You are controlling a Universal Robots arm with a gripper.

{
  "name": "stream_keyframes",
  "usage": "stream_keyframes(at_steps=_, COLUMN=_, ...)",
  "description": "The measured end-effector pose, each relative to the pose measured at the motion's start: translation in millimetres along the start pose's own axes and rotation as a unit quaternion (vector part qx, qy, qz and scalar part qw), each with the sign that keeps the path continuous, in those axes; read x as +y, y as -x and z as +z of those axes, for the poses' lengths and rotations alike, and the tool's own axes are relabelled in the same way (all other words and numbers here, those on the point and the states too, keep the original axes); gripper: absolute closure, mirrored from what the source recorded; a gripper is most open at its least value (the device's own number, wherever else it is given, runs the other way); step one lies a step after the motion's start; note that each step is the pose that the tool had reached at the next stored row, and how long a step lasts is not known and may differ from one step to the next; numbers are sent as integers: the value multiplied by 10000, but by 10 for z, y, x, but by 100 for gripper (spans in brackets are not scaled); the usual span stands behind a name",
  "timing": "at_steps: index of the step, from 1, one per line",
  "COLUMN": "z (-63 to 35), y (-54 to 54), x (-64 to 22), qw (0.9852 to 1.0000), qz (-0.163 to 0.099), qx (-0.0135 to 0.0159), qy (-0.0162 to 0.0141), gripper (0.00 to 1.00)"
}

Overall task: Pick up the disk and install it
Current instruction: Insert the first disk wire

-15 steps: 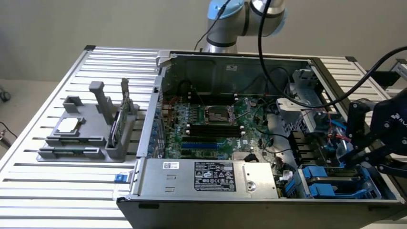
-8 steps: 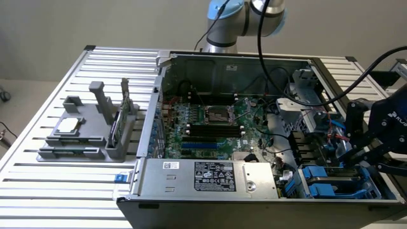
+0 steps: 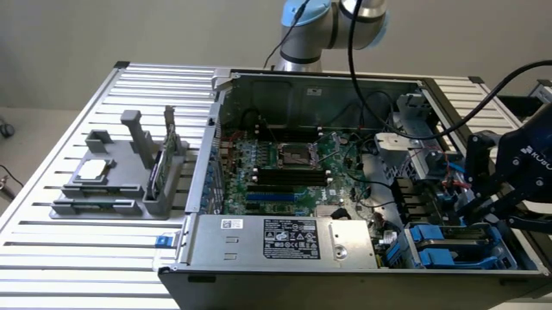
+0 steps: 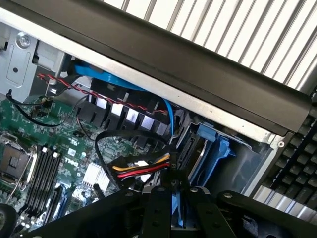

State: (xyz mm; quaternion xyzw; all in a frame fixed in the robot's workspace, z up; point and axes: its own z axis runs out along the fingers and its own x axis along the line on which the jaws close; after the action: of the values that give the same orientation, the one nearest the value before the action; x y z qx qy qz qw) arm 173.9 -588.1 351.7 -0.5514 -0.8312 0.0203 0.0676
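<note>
My black gripper (image 3: pixel 476 205) hangs low over the blue drive bay (image 3: pixel 448 248) in the corner of the open computer case, at the exterior view's right. In the wrist view the gripper (image 4: pixel 177 220) is shut, with a narrow blue strip between its fingers. That strip is the blue side rail of the disk (image 4: pixel 177 204). The gripper hides the rest of the disk. Just beyond the fingertips stands the blue plastic bay (image 4: pixel 213 148), with dark slots in it.
Red, yellow and black cables (image 4: pixel 138 171) loop close beside the fingers. The motherboard (image 3: pixel 285 161) fills the case floor, and the grey power-supply box (image 3: pixel 285 239) lies along the near wall. A grey parts fixture (image 3: pixel 112 181) stands on the slatted table at the exterior view's left.
</note>
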Motion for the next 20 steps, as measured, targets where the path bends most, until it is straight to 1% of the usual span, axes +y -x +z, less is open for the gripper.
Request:
stream_keyframes(at_steps=3, z=3, y=0, x=1, qw=9998, qz=189, qx=22, qy=15, gripper=84)
stream_keyframes(at_steps=5, z=6, y=0, x=1, qw=9994, qz=331, qx=38, qy=28, gripper=84)
stream_keyframes(at_steps=9, z=14, y=1, x=2, qw=9979, qz=647, qx=73, qy=55, gripper=84)
stream_keyframes(at_steps=13, z=22, y=2, x=3, qw=9951, qz=978, qx=107, qy=85, gripper=84)
stream_keyframes(at_steps=17, z=32, y=3, x=4, qw=9916, qz=1281, qx=136, qy=111, gripper=84)
stream_keyframes(at_steps=20, z=40, y=4, x=5, qw=9886, qz=1492, qx=152, qy=128, gripper=84)
